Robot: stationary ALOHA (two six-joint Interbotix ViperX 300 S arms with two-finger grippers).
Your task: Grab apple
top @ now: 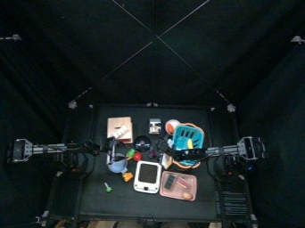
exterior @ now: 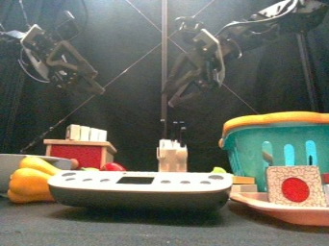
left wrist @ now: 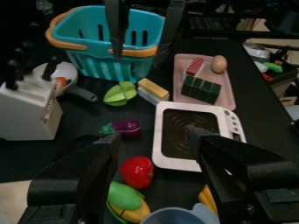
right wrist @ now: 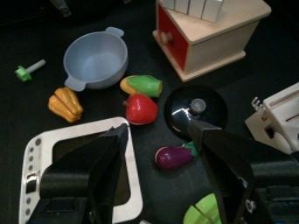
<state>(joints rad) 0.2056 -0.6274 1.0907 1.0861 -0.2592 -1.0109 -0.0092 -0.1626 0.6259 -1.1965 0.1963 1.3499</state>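
1. While both arms hang raised above the cluttered black table (top: 89, 191), the left gripper (left wrist: 158, 153) shows its two matte black jaws spread wide, nothing between them.
2. The right gripper (right wrist: 158, 140) likewise holds its jaws apart and empty, poised over the middle of the table.
3. The apple, a smooth glossy red toy fruit (right wrist: 142, 108), lies on the table near its middle, free of both grippers; in the left wrist view it shows as a round red shape (left wrist: 138, 171) between the jaws' silhouettes.
4. Just beside the apple sit a yellow-green plastic corn cob, a ribbed orange toy pumpkin (right wrist: 66, 103) and a pale blue plastic bowl with two small handles (right wrist: 96, 56).
5. A shiny black round lid with a knob (right wrist: 191, 105) rests just right of the apple, and a purple plastic eggplant (right wrist: 174, 157) lies near it.
6. A white rounded-square kitchen scale with a dark platform (left wrist: 193, 136) sits at the table's near side.
7. A teal slotted plastic basket with an orange rim (left wrist: 107, 37) stands on the right, near a pink tray (left wrist: 193, 66) holding a dark green block and a brown egg.
8. A wooden box with a red face (right wrist: 211, 39) stands far left; its top is cut off in the right wrist view.
9. In the front view the scale hides the apple almost wholly.
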